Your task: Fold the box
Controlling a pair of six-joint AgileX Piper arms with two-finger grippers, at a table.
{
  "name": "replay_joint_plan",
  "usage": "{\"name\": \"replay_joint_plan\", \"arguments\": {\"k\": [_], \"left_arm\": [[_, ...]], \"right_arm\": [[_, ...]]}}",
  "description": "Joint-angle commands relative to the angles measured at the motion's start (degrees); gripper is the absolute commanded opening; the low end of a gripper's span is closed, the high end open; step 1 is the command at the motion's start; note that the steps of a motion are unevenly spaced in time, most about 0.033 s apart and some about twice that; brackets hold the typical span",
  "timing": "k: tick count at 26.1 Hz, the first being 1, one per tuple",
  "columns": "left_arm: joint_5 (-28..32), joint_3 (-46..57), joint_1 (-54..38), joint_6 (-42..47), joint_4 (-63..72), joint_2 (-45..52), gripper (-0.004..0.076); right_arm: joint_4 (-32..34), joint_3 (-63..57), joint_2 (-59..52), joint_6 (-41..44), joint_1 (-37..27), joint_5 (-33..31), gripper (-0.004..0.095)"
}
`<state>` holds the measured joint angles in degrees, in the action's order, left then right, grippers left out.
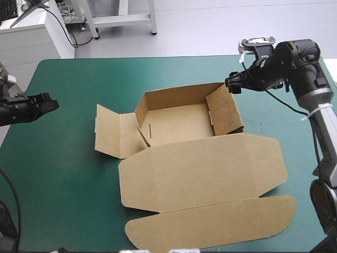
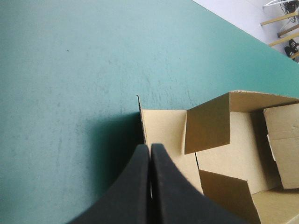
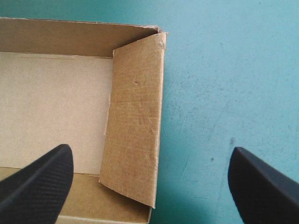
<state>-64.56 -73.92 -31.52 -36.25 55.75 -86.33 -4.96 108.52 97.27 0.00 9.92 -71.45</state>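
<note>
The brown box (image 1: 179, 124) sits mid-table as an open tray. Its back wall and right wall (image 1: 226, 108) are raised, its left flap (image 1: 110, 132) lies spread outward with its outer end tilted up, and its lid (image 1: 205, 168) lies flat toward the table's front. My left gripper (image 1: 52, 105) hovers shut near the table's left edge, well apart from the box. In the left wrist view its fingertips (image 2: 150, 147) meet in a point ahead of the left flap (image 2: 163, 126). My right gripper (image 1: 231, 83) stands open above the tray's far right corner, with the inward-leaning right wall (image 3: 135, 116) below and between its fingers (image 3: 149, 172).
The lid and its long tuck flap (image 1: 210, 224) reach almost to the table's front edge. Teal-green cover (image 1: 63, 174) shows between my left gripper and the box, and again to the right of the tray (image 3: 224, 93).
</note>
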Motion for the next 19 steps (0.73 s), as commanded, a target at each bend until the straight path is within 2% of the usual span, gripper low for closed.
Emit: {"name": "replay_joint_plan", "arguments": {"k": [1, 7, 10, 19], "left_arm": [[0.42, -1.37, 0.0, 0.28, 4.44, 2.23, -0.0009], [0.31, -1.37, 0.0, 0.28, 4.44, 2.23, -0.0009], [0.31, -1.37, 0.0, 0.28, 4.19, 2.23, -0.0009], [0.95, -1.37, 0.0, 0.28, 3.99, 2.23, -0.0009]], "right_arm": [[-0.29, 1.14, -0.35, -0.31, -0.33, -0.2, 0.082], [-0.3, 1.14, 5.34, -0.7, 0.89, -0.2, 0.082], [2.27, 1.14, 8.38, -0.46, 2.19, -0.2, 0.082], [0.34, 1.14, 15.2, -0.47, 2.56, -0.2, 0.0812]]}}
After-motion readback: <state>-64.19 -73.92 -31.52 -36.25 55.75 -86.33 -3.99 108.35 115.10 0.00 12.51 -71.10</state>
